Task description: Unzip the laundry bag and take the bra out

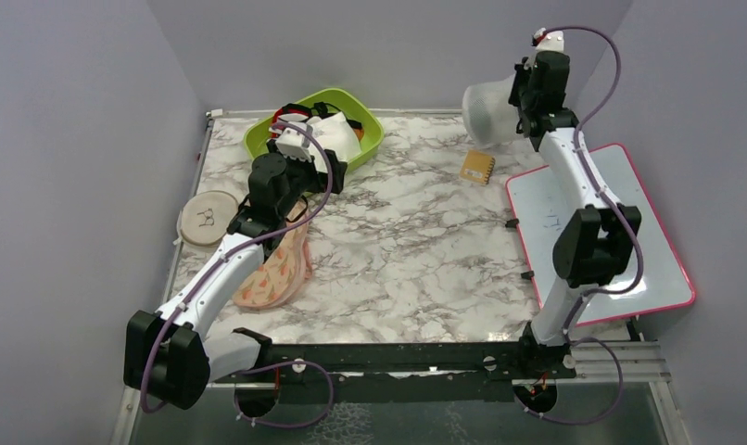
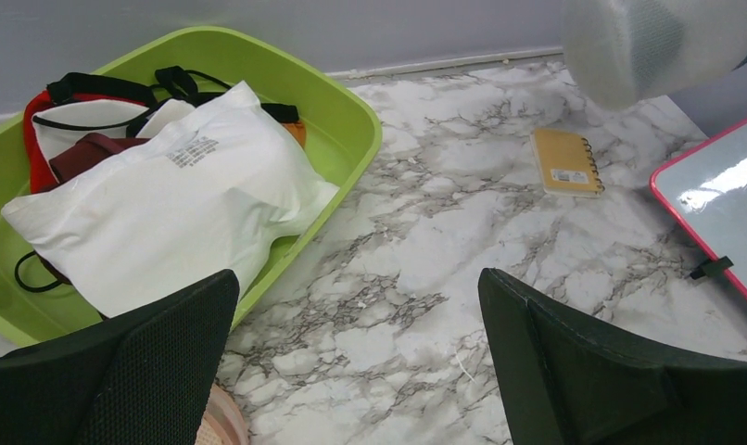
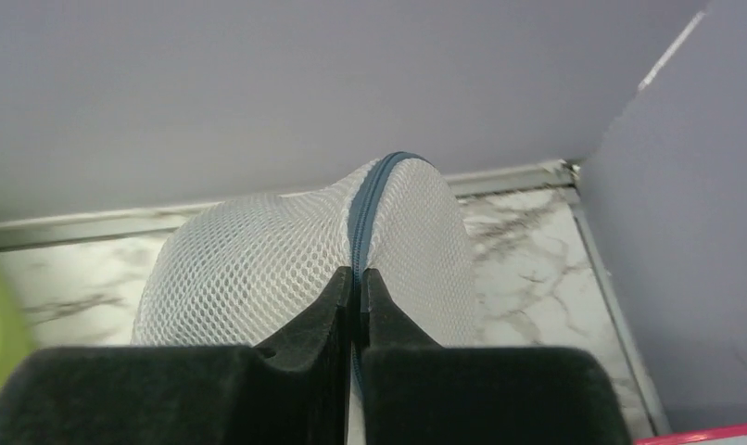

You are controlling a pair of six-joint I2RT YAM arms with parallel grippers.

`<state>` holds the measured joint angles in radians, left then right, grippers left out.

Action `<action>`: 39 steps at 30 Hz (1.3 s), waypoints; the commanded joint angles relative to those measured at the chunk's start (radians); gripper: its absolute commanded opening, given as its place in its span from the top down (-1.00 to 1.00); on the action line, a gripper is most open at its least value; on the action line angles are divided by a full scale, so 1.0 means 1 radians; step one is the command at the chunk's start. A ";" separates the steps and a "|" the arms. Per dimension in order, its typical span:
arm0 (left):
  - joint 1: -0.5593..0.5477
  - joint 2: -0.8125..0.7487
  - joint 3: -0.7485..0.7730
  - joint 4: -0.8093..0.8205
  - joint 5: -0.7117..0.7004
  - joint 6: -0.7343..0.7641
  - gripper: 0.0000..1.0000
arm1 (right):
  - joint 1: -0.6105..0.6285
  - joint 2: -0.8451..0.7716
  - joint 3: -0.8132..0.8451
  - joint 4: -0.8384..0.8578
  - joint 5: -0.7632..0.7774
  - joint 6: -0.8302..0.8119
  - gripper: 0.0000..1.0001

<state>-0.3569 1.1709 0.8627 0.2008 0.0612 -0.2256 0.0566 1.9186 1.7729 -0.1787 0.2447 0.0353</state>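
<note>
My right end effector (image 3: 356, 278) holds the laundry bag (image 3: 305, 260) in the air over the far right corner of the tabletop (image 1: 416, 241). Its two fingers are pressed together on the grey-blue zip band (image 3: 365, 199), which runs up over the top of the bag, with white mesh bulging out on either side. From the wrist view I cannot tell whether the zip is open or closed.

My left end effector (image 2: 351, 287) hangs with its fingers spread wide apart and nothing between them, near the far left corner and just in front of a green tray (image 1: 370, 139). In the tray lie a white pouch (image 2: 166, 204) and some red and black strapped items.

A peach patterned garment (image 1: 277, 269) lies on the tabletop under my left arm, and a beige disc (image 1: 208, 217) sits at the left edge. A small tan notebook (image 1: 477, 168) lies near the far edge, below the lifted bag. A pink-rimmed whiteboard (image 1: 629, 213) runs along the right edge.
</note>
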 commanded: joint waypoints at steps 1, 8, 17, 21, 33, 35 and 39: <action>0.013 -0.006 0.025 0.015 -0.044 0.017 -0.98 | -0.006 -0.164 -0.086 -0.052 -0.261 0.156 0.98; 0.017 -0.011 -0.003 0.039 -0.067 0.018 -0.98 | -0.006 -0.403 -0.352 -0.150 -0.728 0.259 0.98; 0.015 0.030 0.001 0.049 -0.007 -0.038 -0.98 | -0.006 -0.608 -0.540 -0.412 -0.807 0.137 0.98; -0.002 0.036 -0.002 0.052 0.002 -0.049 -0.98 | 0.001 -0.667 -0.637 -0.419 -0.813 0.203 0.98; -0.034 0.085 0.010 0.043 0.029 -0.072 -0.98 | 0.262 -0.896 -0.974 -0.242 -0.744 0.555 0.72; -0.036 0.085 0.009 0.045 0.028 -0.071 -0.98 | 0.288 -0.917 -1.029 -0.152 -0.831 0.628 0.42; -0.041 0.090 0.008 0.043 0.029 -0.067 -0.98 | 0.335 -0.969 -1.136 0.083 -1.030 0.754 0.16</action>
<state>-0.3893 1.2602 0.8619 0.2230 0.0647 -0.2836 0.3561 0.9993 0.7097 -0.3668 -0.5842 0.6167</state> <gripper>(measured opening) 0.991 0.376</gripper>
